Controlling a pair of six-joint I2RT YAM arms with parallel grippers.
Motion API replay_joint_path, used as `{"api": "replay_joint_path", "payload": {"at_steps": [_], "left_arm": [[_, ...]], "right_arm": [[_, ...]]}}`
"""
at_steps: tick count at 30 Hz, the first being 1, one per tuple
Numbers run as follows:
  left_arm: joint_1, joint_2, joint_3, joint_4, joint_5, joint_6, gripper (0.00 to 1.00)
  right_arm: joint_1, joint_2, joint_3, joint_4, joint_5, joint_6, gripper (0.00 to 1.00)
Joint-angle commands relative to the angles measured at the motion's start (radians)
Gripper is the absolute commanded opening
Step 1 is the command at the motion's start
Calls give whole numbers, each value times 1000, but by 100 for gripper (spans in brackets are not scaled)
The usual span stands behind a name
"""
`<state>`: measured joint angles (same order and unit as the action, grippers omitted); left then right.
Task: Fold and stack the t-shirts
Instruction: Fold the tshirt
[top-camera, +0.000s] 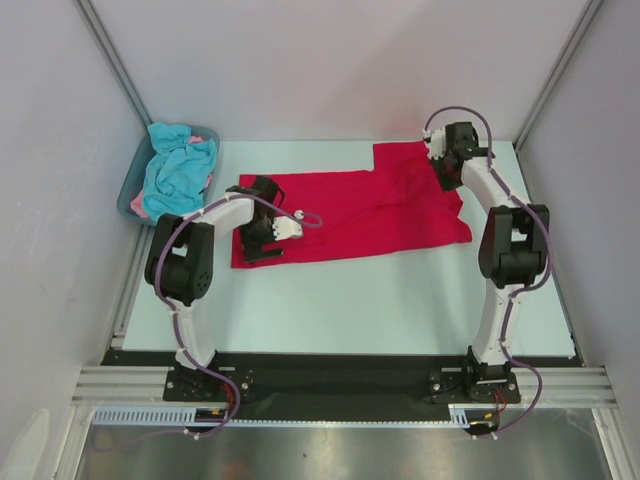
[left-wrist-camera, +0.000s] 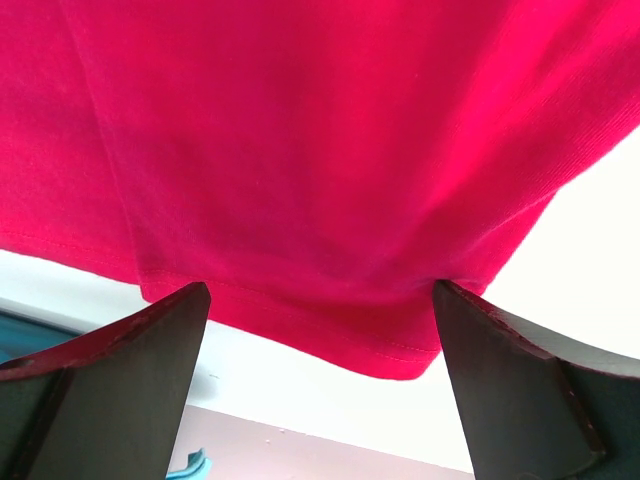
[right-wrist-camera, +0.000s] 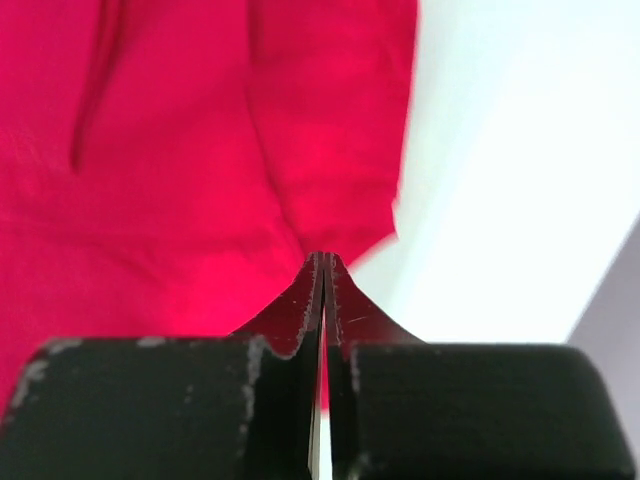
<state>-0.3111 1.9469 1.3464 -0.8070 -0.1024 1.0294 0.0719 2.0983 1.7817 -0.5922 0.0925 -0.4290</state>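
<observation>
Right wrist | right fingers pressed together over red t-shirt, pinch unclear | left fingers spread

The top camera hangs high behind both arm bases, tilted down and forward, far enough back to take in the whole table. The left wrist camera sits low and very close, peering out between the wide-spread jaws of the left gripper at the hem of the red t-shirt. The right wrist camera looks down past the pinched tips of the right gripper, equally near. All three views share that shirt.
</observation>
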Motion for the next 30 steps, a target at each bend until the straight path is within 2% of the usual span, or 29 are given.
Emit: {"api": "replay_joint_path", "payload": {"at_steps": [1,12,20,30], "left_arm": [[7,-66,-13,12,3,8,100],[7,-59,-26,12,10,44,100],[9,-29,0,20,9,52,100],[9,-6,26,19,3,67,100]], "right_arm": [[-20,-122,-54,-57,-22,-31,0],[-64,-127,-229,-141,-79,-51,0],[-64,-104,-251,-178,-80,-59,0],[-129,-6,-269,-199,-80,-79,0]]}}
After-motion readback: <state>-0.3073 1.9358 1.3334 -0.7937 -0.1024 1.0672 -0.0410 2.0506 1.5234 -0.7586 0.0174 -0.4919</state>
